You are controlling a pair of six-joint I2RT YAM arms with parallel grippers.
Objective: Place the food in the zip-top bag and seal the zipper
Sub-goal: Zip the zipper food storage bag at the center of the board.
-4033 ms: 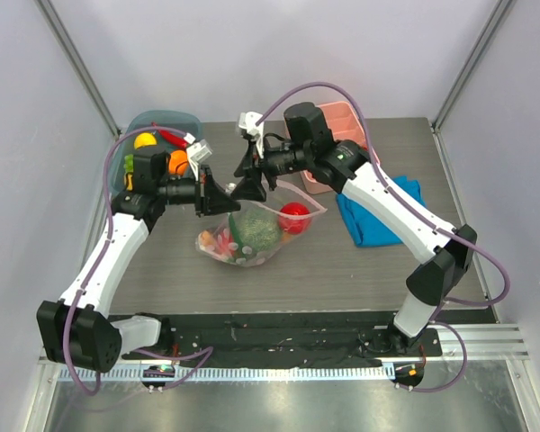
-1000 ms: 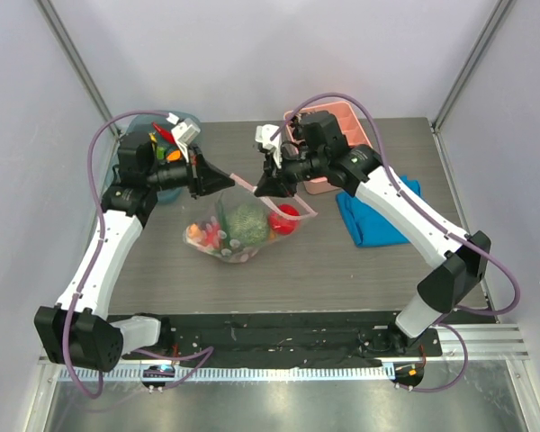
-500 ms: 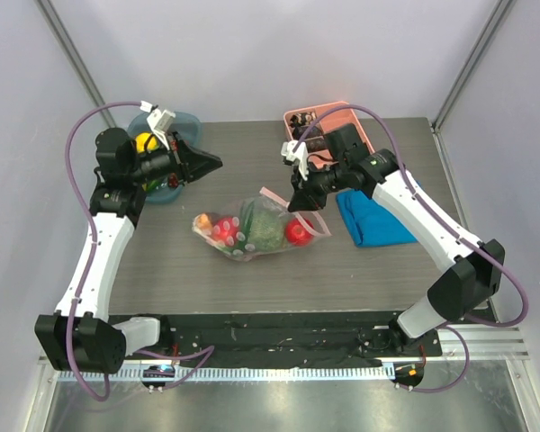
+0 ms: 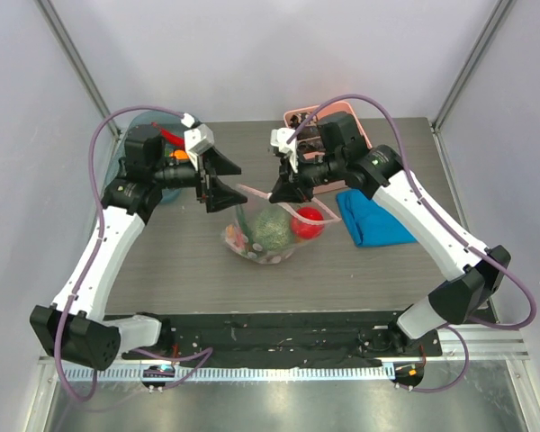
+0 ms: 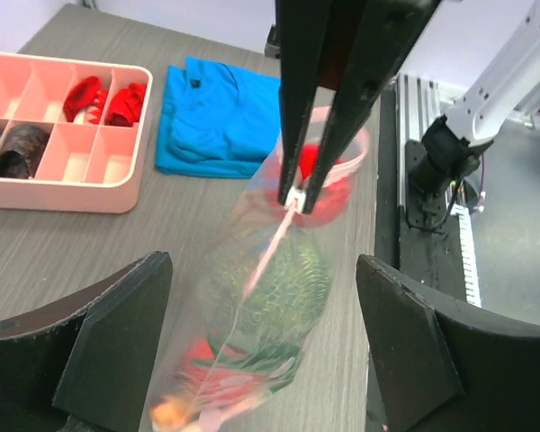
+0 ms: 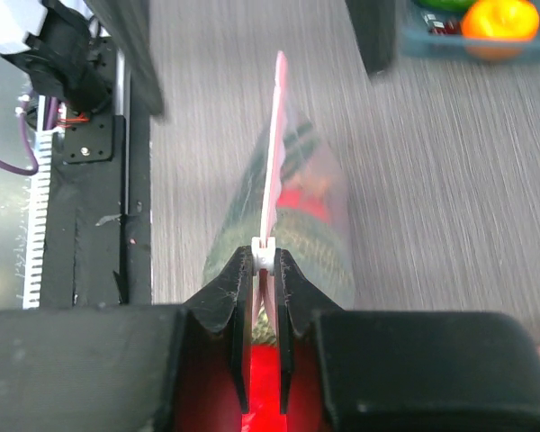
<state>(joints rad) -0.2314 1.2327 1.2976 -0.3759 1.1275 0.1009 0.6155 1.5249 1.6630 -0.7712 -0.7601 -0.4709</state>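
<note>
The zip-top bag hangs over the table's middle with food inside: a green cabbage, a red apple and small bits at the bottom. My right gripper is shut on the white slider of the pink zipper, which stretches away from its fingertips. My left gripper stands wide open just left of the strip's free end, touching nothing. In the left wrist view the blurred bag shows ahead of my open left gripper.
A teal bin at the back left holds more toy food, among it an orange and a red chili. A pink divided tray stands at the back. A blue folded cloth lies to the right.
My left gripper has let go of the bag's pink edge, opened wide, swung left and come back beside it. The bag has shifted and now hangs from the right gripper alone.
</note>
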